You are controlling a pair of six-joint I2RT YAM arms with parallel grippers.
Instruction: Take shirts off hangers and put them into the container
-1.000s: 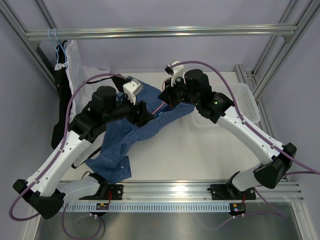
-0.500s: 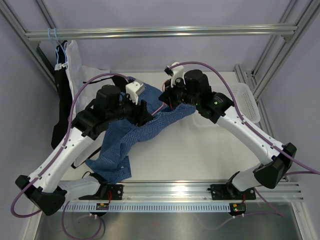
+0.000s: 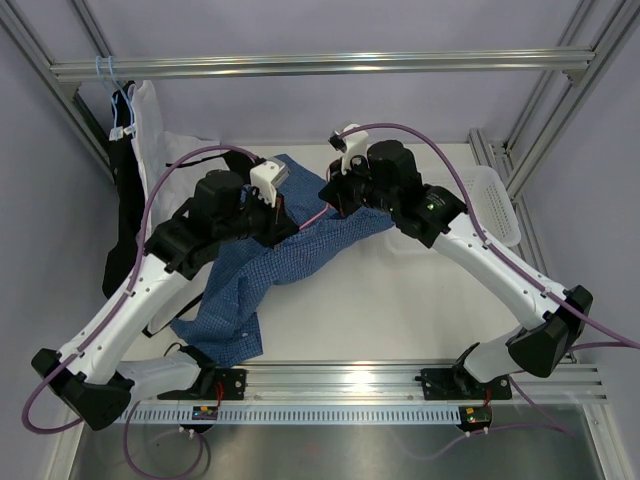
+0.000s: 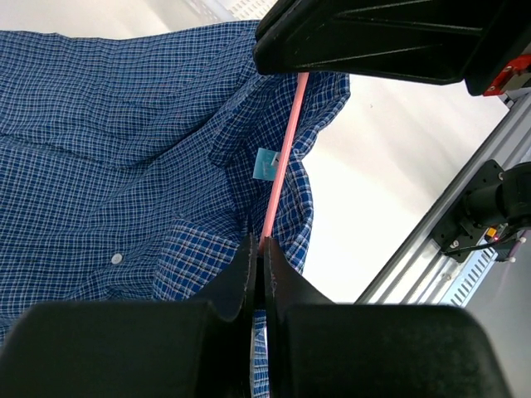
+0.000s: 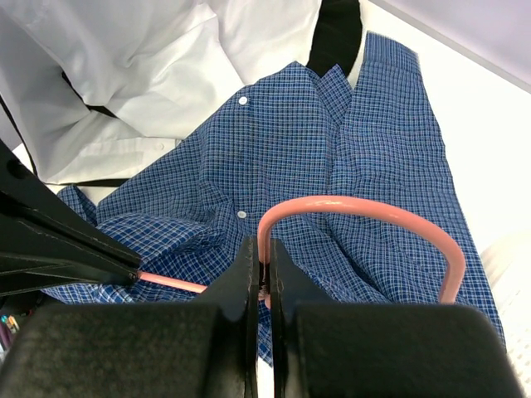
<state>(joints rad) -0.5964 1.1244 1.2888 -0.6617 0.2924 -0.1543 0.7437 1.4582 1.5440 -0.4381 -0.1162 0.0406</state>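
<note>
My left pincer [image 4: 258, 253] and right pincer [image 5: 264, 269] both clench the pink hanger [image 5: 357, 205]; pulling may snag the blue shirt [image 4: 99, 149] on it.

We take this for robotics lab test cell. We see aluminium extrusion frame [image 3: 320, 65] boxing white table [image 3: 400, 310], plain grey walls [image 3: 330, 25], left arm [image 3: 130, 300] and right arm [image 3: 500, 270] bolted to grooved rail [image 3: 340, 375] at near edge, purple cables [image 3: 400, 124] looped over both, slotted cable duct [image 3: 330, 412] along front.
</note>
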